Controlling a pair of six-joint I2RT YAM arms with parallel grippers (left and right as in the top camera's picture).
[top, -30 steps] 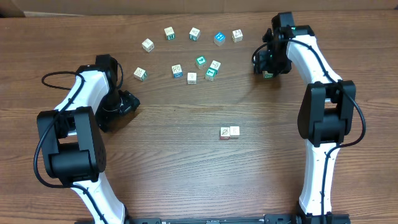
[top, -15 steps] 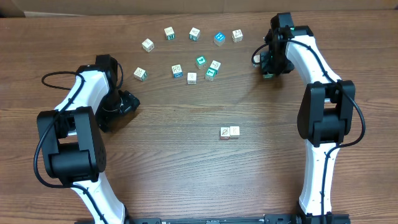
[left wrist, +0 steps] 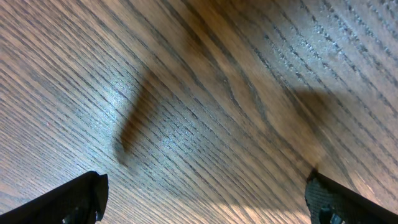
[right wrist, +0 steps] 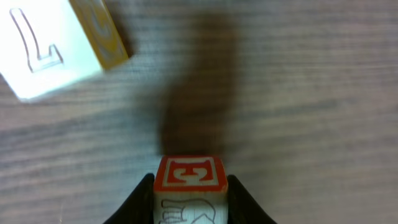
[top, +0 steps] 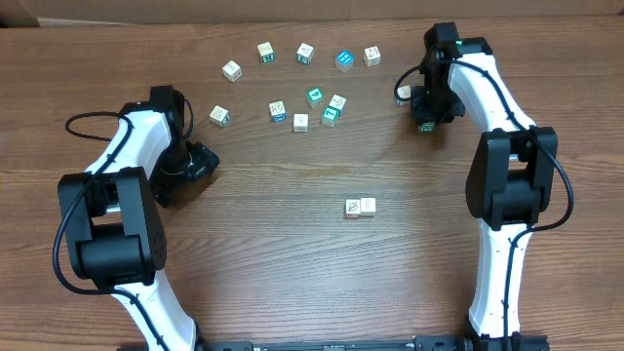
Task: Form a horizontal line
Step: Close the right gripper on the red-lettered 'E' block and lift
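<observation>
Right jaws are clamped on a small cube with a red E face [right wrist: 189, 175], with one finger [right wrist: 144, 191] against each side of it. Overhead shows that cube under the right arm [top: 485, 83] at the far right of the surface [top: 292, 283]. I can't tell whether it's lifted or resting on the wood.

An L cube [right wrist: 46, 46] with a yellow side lies just beyond the held one. It is clear of the jaws and skewed relative to them.

Left jaws are wide open, with the fingers [left wrist: 74, 200] at the bottom corners of the wrist view and only wood grain between them. The left arm [top: 136, 146] sits on the left side, well apart from every cube.

The horizontal line [top: 360, 207] is two cubes touching side by side. It lies right of centre and nearer the robot base than anything else. It is well apart from the right jaws and from the scattered cubes.

The loose cubes [top: 305, 53] form a ragged row of five along the far side. Six more lie in a looser group just below that row, two of them with teal faces. None touch the line.
</observation>
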